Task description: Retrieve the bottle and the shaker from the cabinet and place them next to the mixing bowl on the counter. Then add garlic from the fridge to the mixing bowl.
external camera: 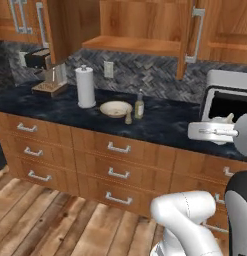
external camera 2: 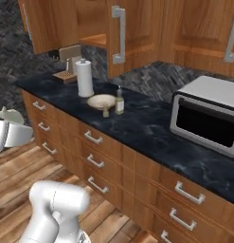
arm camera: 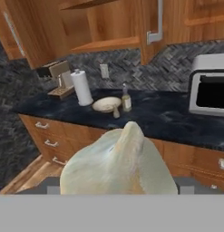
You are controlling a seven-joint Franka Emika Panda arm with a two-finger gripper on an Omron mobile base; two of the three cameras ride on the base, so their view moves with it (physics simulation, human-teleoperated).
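The pale garlic bulb (arm camera: 119, 167) sits large at the bottom of the hand view, with my gripper (arm camera: 119, 186) shut on it. In the left base view the gripper (external camera: 222, 130) hovers in front of the counter at the right, the garlic (external camera: 226, 119) poking above it. In the right base view the gripper (external camera 2: 8, 129) holds the garlic (external camera 2: 8, 115) at the left edge. On the counter stands the cream mixing bowl (external camera: 116, 108) (external camera 2: 101, 101) (arm camera: 106, 104), with the bottle (external camera: 139, 105) (external camera 2: 119, 100) (arm camera: 126, 100) and the small shaker (external camera: 128, 118) (external camera 2: 106, 112) (arm camera: 116, 111) right beside it.
A paper towel roll (external camera: 85, 87) stands left of the bowl and a coffee machine (external camera: 47, 75) further left. A microwave (external camera: 227, 97) (external camera 2: 208, 114) sits at the counter's right. An open cabinet door (external camera: 190, 37) hangs above the counter. Drawers (external camera: 117, 147) line the front.
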